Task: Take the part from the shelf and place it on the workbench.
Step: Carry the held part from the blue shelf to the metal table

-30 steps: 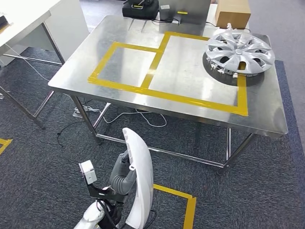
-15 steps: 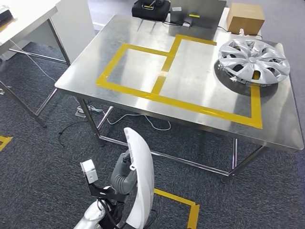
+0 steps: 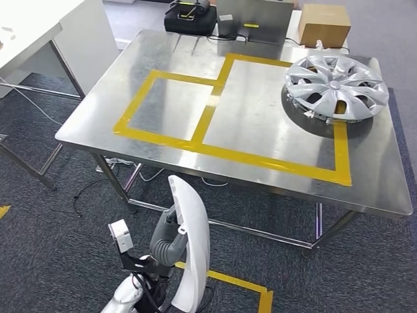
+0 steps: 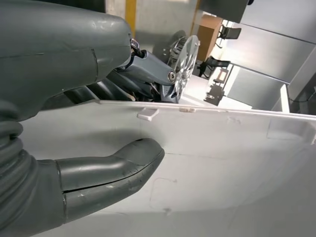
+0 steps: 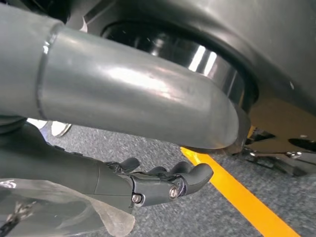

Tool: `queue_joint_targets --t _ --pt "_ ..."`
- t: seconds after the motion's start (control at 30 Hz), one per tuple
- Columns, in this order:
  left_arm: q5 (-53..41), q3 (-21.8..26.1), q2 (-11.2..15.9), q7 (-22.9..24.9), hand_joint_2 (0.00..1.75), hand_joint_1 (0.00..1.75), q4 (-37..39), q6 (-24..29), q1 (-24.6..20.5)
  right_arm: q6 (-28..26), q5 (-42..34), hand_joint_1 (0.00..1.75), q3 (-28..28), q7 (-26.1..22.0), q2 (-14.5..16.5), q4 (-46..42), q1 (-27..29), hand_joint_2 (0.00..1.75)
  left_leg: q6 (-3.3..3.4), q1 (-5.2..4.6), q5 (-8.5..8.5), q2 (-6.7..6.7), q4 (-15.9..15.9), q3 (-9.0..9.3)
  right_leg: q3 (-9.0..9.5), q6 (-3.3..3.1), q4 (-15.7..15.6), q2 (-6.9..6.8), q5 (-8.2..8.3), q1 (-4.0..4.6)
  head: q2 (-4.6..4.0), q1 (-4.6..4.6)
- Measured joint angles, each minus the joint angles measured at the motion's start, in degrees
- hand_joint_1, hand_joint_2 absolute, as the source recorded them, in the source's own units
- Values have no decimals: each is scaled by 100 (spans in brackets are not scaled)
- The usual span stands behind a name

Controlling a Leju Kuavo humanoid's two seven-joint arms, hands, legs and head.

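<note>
Gripping the white curved part (image 3: 193, 251) in my left hand (image 3: 167, 240), I hold it upright at the bottom of the head view, left of centre, its long edge standing on end above the dark carpet (image 3: 58, 254). In the left wrist view my thumb (image 4: 111, 170) lies flat against the part's pale inner face, with the darker fingers (image 4: 149, 69) hooked over its far edge. My right hand (image 5: 164, 185) hangs above the carpet beside a yellow floor line (image 5: 238, 197), fingers curled in and holding nothing. Beyond the part, the steel workbench (image 3: 373, 176) spans the upper half of the head view, marked with yellow tape rectangles (image 3: 206, 117). A silver hubcap (image 3: 337, 86) lies at its upper right, and a cardboard box (image 3: 323, 25) sits behind that.
</note>
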Motion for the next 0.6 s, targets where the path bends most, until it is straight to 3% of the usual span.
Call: queue_joint_targets --t 0.07,0.13,0.2,0.27,0.37,0.4,0.43,0.5,0.53,0.6 --pt "-5 0 5 -2 175 175 2 -5 3 1 3 0 -11 -9 3 2 -3 0 69 -50 259 7 -441 78 86 53 -10 -3 -95 -5 -1 7" --pt "-10 1 8 -4 175 175 3 -12 11 3 5 0 -28 -14 7 4 -18 0 131 -87 231 11 -558 98 173 128 -23 -13 -126 -4 -2 8" --pt "-15 0 2 -9 175 175 -1 -16 18 4 7 0 -41 -18 7 4 -29 0 192 -65 252 1 -665 217 211 188 13 -21 -151 -5 -2 11" --pt "-19 -1 -1 -14 175 175 -2 -19 15 6 8 0 -46 -20 5 4 -46 0 250 -38 223 -4 -739 338 -2 234 380 -19 -279 -12 -2 28" --pt "-20 -2 -1 -16 175 175 -2 -21 14 5 11 0 -51 -22 5 4 -58 0 288 -31 123 -5 -757 436 -712 303 1348 -19 -571 -21 -2 46" --pt "-21 -2 -1 -16 175 175 -2 -22 14 4 12 0 -54 -25 5 4 -53 0 285 -27 78 -10 -757 483 -879 318 1464 -19 -537 -24 -2 50" --pt "-24 -2 -1 -16 175 175 -2 -23 14 4 13 0 -58 -28 4 4 -52 0 276 -21 27 -16 -757 545 -953 331 1388 -20 -380 -27 -2 52" --pt "-44 -2 -2 -18 175 175 -2 -18 14 5 15 0 -69 -32 3 5 -46 0 236 -6 -88 -25 -761 690 -871 350 812 -19 176 -42 -2 55" --pt "-76 -2 -2 -26 175 175 -1 10 14 7 19 0 -75 -31 4 8 -39 0 209 -4 -134 -27 -759 752 -821 347 528 -22 354 -36 -2 54" --pt "-221 -1 -3 -78 175 175 -2 166 14 9 37 0 -85 -31 4 11 -23 0 142 -12 -194 -26 -753 797 -750 268 224 -22 468 -11 -2 50"
